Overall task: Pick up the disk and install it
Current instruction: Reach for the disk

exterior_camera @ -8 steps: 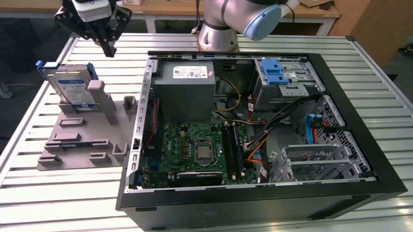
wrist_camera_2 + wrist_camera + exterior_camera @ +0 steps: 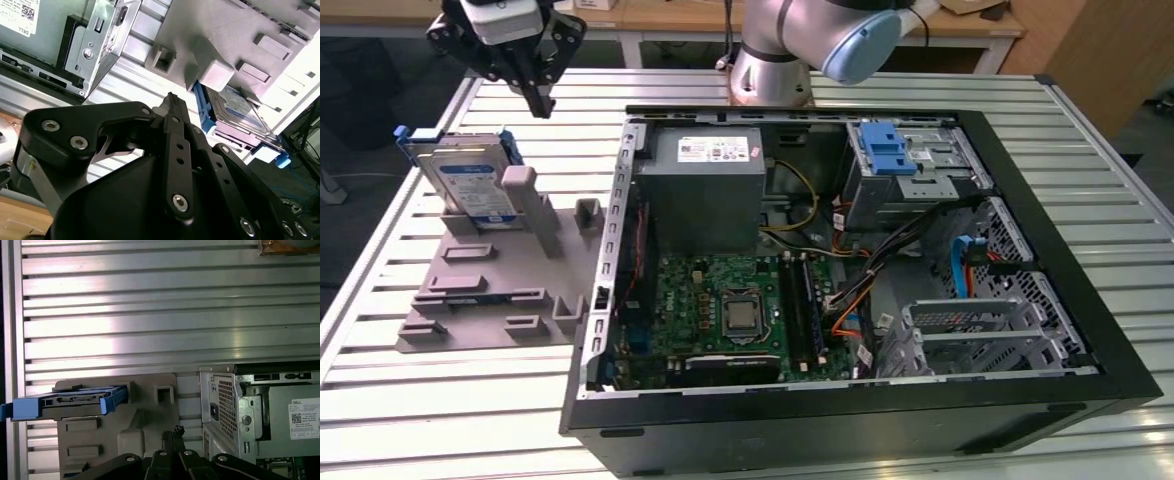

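- Closest to the lens in both wrist views is the gripper (image 2: 172, 100) (image 2: 176, 431). Its black links taper to 2 fingers pressed together, with nothing between them.
- In the exterior view the gripper (image 2: 536, 100) hangs at the upper left of the frame, tips pointing down. It is above the disk and apart from it.
- The disk (image 2: 464, 180) stands on edge in the upper left of the exterior frame. Its white-and-blue label faces the camera, and a blue caddy (image 2: 414, 150) frames it.
- In the first wrist view the disk (image 2: 75, 401) shows edge-on with its connector side visible. In the second wrist view its labelled face (image 2: 235, 112) shows.
- A grey holder (image 2: 494, 290) carries the disk in 1 of its slots. The holder lies flat on the slatted metal table (image 2: 454, 400) at the exterior view's left.
- Just beside the holder, toward the exterior view's right, sits the open computer case (image 2: 854, 435).
- Inside the case, a grey power-supply box (image 2: 707, 190) sits at the upper centre, with the green motherboard (image 2: 720, 310) below it.
- A silver drive cage (image 2: 934, 170) with a blue latch (image 2: 887, 150) is at the case's upper right.
- The arm (image 2: 787, 50) rises behind the case at the top centre of the frame.
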Robot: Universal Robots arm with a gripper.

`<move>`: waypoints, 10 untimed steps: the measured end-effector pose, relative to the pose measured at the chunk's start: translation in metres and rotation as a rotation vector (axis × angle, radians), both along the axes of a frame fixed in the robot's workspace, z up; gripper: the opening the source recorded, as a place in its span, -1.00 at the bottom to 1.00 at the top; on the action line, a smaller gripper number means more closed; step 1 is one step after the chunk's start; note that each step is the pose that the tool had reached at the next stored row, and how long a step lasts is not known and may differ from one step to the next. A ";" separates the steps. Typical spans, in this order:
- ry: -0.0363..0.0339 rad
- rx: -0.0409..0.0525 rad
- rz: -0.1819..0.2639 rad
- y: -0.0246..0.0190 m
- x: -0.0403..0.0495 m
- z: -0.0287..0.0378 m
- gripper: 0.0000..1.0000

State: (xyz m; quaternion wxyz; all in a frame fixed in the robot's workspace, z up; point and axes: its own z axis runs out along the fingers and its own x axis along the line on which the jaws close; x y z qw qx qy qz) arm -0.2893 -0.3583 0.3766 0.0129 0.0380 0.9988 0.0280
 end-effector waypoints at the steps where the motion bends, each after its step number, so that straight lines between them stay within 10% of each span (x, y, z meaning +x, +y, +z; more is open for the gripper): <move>1: 0.0001 0.0000 0.000 0.0002 -0.0007 -0.0001 -0.79; 10: 0.0000 0.0000 0.000 0.0021 -0.0074 -0.0008 -0.79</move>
